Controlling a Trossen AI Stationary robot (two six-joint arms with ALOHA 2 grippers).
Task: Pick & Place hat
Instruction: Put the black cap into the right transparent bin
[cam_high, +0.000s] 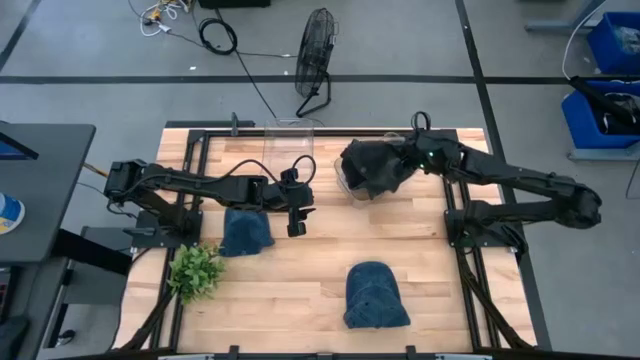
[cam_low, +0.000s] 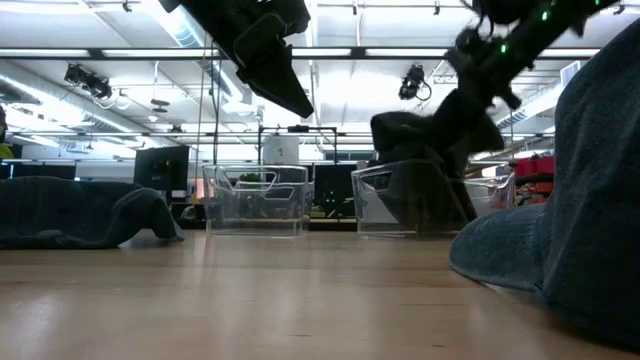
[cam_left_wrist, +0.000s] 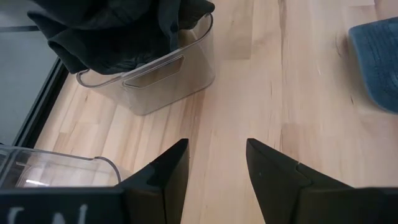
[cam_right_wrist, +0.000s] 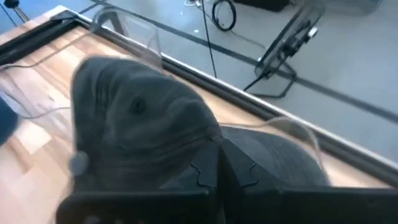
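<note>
A dark grey hat (cam_high: 372, 166) hangs from my right gripper (cam_right_wrist: 219, 169), which is shut on it, over a clear bin (cam_high: 347, 184) near the table's far edge. In the low view the dark hat (cam_low: 415, 145) reaches down inside the bin (cam_low: 375, 200). My left gripper (cam_high: 296, 216) is open and empty, raised above the table's middle, to the left of that bin. Two blue hats lie flat on the wood, one (cam_high: 245, 232) just left of the left gripper and one (cam_high: 375, 295) near the near edge. My right gripper pinches a fold of the dark hat's cloth (cam_right_wrist: 202, 146) between its two shut fingers, slanting down from the table's right. The hat bulges out beyond the fingertips and hangs slack below them, its lower part (cam_low: 425, 195) inside the bin's walls.
A second clear bin (cam_high: 290, 140) stands at the far edge, left of the first. A small green plant (cam_high: 195, 270) sits by the near left corner. Bare wood (cam_high: 300, 290) lies between the two blue hats. A floor fan (cam_high: 315, 60) stands beyond the table.
</note>
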